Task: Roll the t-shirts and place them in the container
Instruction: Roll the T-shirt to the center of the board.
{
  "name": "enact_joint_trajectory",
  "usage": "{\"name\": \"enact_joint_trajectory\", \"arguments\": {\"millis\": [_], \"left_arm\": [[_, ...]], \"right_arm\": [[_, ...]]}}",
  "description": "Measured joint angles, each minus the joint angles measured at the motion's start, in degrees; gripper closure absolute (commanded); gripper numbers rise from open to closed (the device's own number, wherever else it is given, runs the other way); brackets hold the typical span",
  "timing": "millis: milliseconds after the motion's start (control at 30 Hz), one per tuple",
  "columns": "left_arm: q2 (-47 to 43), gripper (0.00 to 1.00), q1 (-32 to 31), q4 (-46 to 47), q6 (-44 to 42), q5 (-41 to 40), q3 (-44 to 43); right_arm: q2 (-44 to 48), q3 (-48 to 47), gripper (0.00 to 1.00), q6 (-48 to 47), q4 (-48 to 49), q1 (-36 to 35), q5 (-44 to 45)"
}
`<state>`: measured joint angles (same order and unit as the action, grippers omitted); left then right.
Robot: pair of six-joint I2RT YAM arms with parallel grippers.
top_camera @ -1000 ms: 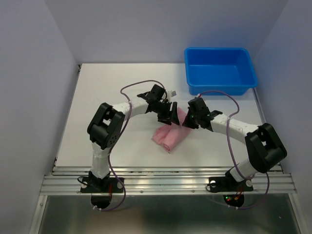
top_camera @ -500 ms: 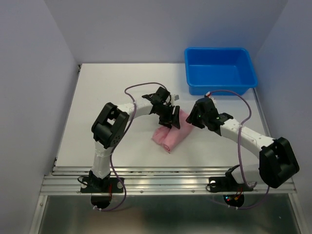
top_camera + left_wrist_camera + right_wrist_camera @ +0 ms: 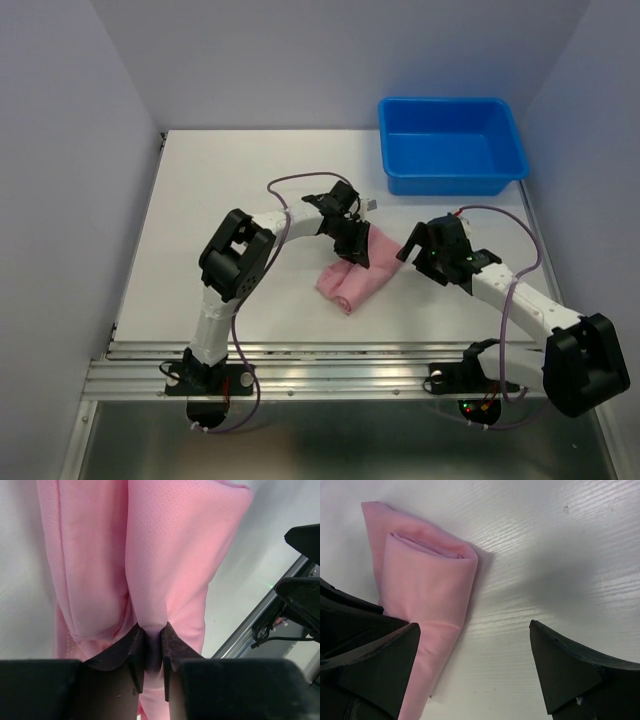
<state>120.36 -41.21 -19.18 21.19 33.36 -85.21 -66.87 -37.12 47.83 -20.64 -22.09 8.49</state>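
Though it is only loosely wound, the pink t-shirt lies as a short bundle near the middle of the white table, slanting from far right to near left with two soft lobes side by side; the right wrist view shows a curl of layers at its end. The tabletop has a faint wood grain, and plain lavender walls close it in on three sides. A blue bin sits in the far right corner, well apart from the shirt, and a metal rail runs along the near edge where both bases are bolted. The left arm rises, folds at the elbow and reaches right to the bundle's middle, where the left gripper has its jaws drawn narrow, pinching a fold of pink fabric. The right arm stretches in low from the right, with the right gripper just beside the bundle, jaws spread wide over bare table, holding nothing
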Motion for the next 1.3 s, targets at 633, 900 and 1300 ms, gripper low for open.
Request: {"name": "enact_joint_trajectory", "arguments": {"millis": [633, 900, 1300], "left_arm": [[-0.7, 1.0, 1.4, 11.9, 3.5, 16.6, 8.5], [-0.9, 1.0, 3.2, 18.1, 6.4, 21.7, 11.1], [-0.9, 1.0, 4.0, 24.3, 9.5, 26.9, 13.3]], "right_arm": [[6.4, 14.9, 0.0, 7.1, 15.3, 0.0, -9.2], [6.5, 20.5, 0.0, 10.1, 27.2, 0.0, -11.3], [-1.8, 27.9, 0.21, 15.5, 53.3, 0.0, -13.9]]}}
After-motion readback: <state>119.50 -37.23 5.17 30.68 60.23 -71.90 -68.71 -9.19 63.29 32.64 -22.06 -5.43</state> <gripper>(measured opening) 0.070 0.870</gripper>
